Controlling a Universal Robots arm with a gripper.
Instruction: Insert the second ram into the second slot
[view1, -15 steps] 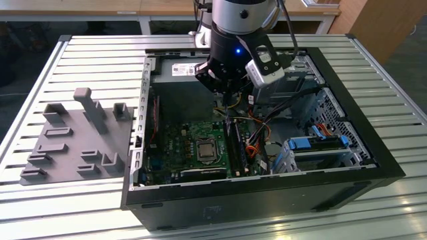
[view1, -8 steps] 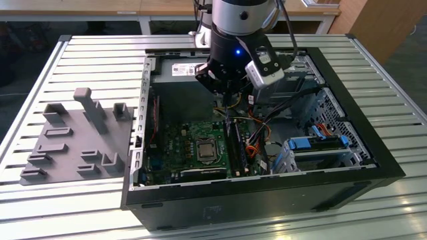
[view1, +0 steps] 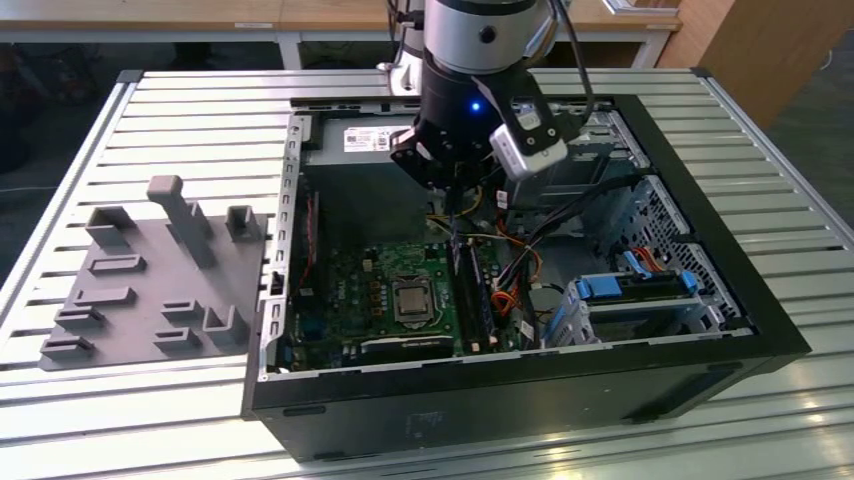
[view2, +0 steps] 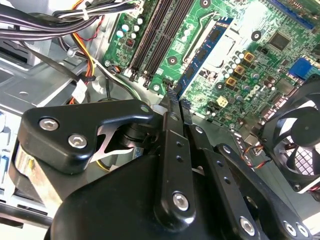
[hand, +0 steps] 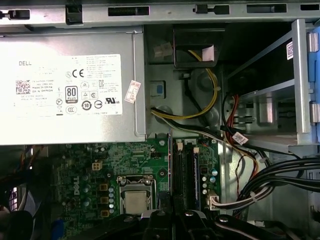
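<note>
The black tower computer case (view1: 507, 425) lies on its side with the panel off on the slatted aluminium tabletop (view1: 174, 120). This turns the green motherboard (view1: 360, 290) upward, where the arm can reach it from above. The black two-fingered end effector (view2: 177, 99) hangs inside the case. Its fingers are drawn together and pinch the second ram (view2: 205, 51), a long, thin blue circuit-board stick with a row of dark chips.

The stick juts past the fingertips over the board, close beside the black memory slots (view2: 159, 30) and seated in none. Its length runs parallel with them. I judge it is gripped by its flat faces so that the contact edge is free. In the first wrist view it shows edge-on as a thin dark line just beside the slots. I cannot tell which slot counts as the second.

In the exterior view, a grey plastic fixture plate (view1: 147, 280) with upright pegs sits at nine o'clock of the case. Chunky bright-blue drive-bay clips (view1: 601, 287) sit at four o'clock inside it, and the silver power supply box (view1: 340, 150) at eleven o'clock. That box carries a large white label (hand: 92, 85) of black print, certification marks and a square code. It also has a small slanted sticker (hand: 132, 91). A white tag (hand: 240, 138) hangs near the bundle of black cables (hand: 280, 175).
</note>
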